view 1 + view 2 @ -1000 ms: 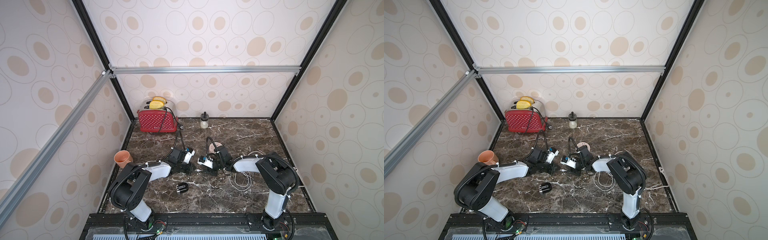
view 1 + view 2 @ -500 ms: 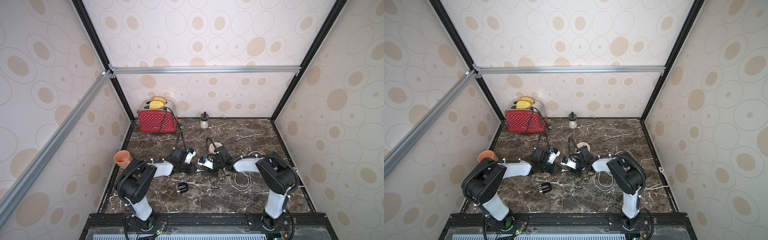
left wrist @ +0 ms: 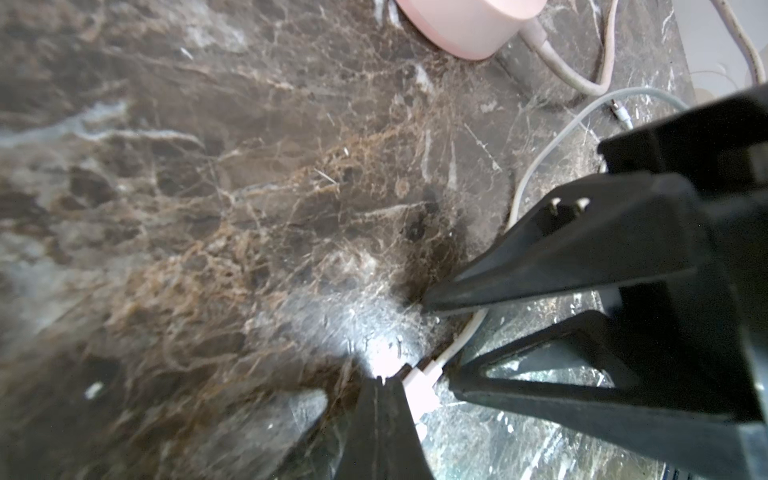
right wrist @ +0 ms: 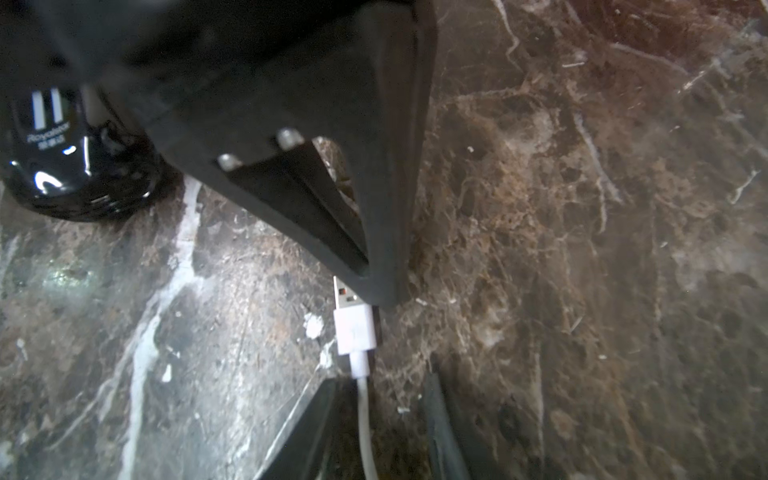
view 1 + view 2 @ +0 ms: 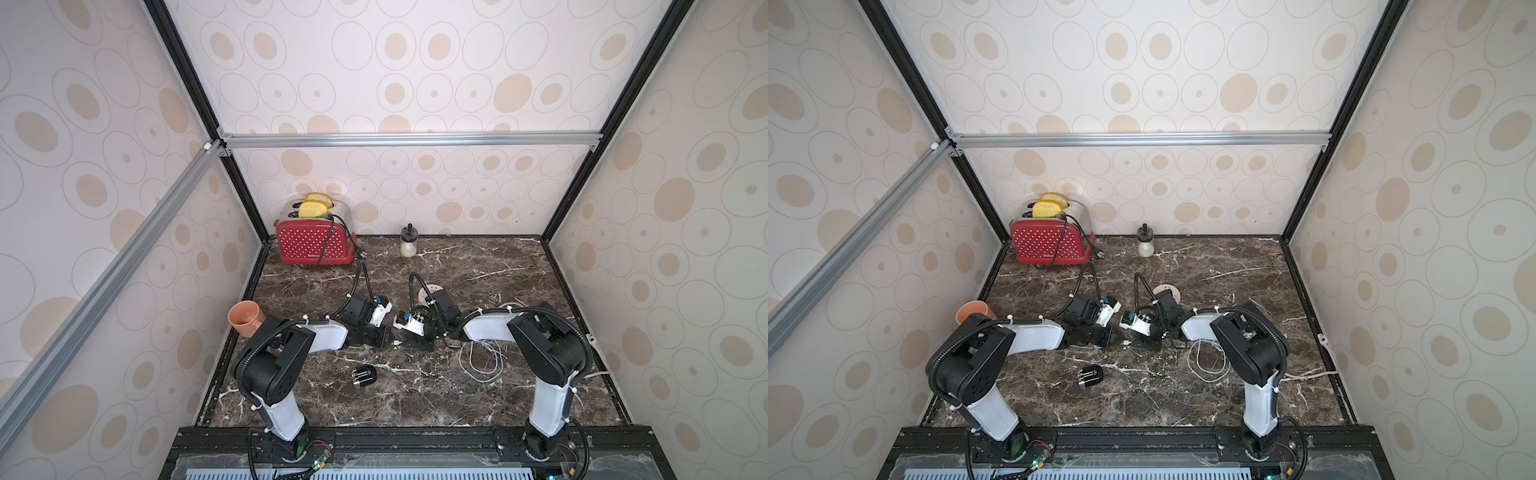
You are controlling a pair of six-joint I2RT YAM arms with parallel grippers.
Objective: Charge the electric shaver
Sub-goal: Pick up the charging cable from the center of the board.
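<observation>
The electric shaver (image 5: 364, 377) (image 5: 1090, 377), stubby, black and white-striped, lies alone near the table's front; the right wrist view shows it too (image 4: 62, 166). Both grippers meet mid-table over a white USB plug (image 4: 353, 324) (image 3: 422, 384) lying flat on the marble. My left gripper (image 3: 384, 380) (image 5: 388, 337) is shut, its tip beside the plug and nothing between its jaws. My right gripper (image 4: 380, 374) (image 5: 409, 341) is open, its fingers (image 4: 307, 432) on either side of the white cable (image 4: 363, 415) just behind the plug.
The cable's loose coil (image 5: 482, 361) lies right of the grippers. A round pink socket disc (image 5: 430, 291) (image 3: 469, 25) sits behind them. At the back stand a red toaster (image 5: 313, 245) and a small jar (image 5: 408, 243); an orange cup (image 5: 246, 318) stands at the left edge.
My left arm's shoulder and elbow have swung while its shut tip stays at the plug. The right gripper's fingers have drawn slightly closer around the cable.
</observation>
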